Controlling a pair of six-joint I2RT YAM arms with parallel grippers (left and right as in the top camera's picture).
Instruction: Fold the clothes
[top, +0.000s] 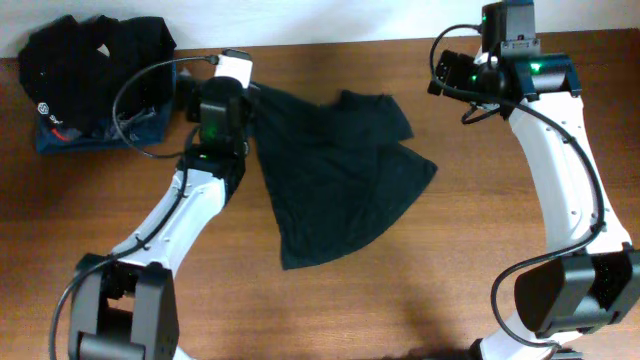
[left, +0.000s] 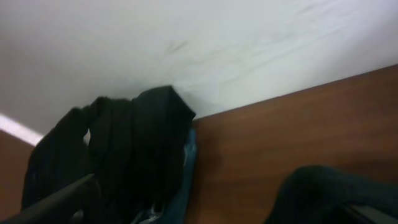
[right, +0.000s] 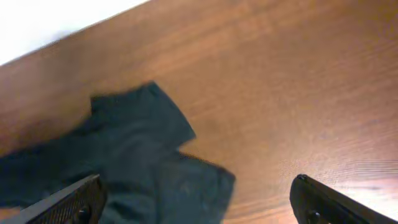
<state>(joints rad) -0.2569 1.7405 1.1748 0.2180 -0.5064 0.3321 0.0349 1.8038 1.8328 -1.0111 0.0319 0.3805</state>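
Note:
A dark teal shirt (top: 330, 180) lies spread and rumpled on the wooden table (top: 480, 230). My left gripper (top: 222, 88) is at the shirt's upper left corner, pointing toward the back wall. In the left wrist view its fingers (left: 211, 214) sit wide apart at the frame's bottom corners, and a bulge of the shirt (left: 323, 193) is next to the right one. My right gripper (top: 447, 75) hovers open and empty at the back right, beyond the shirt's edge. The right wrist view shows its fingers (right: 196, 208) apart above the shirt's (right: 137, 162) right edge.
A pile of black clothes (top: 90, 60) fills a blue bin (top: 80, 140) at the table's back left corner. It also shows in the left wrist view (left: 124, 149) against the white wall. Bare wood lies to the right of and in front of the shirt.

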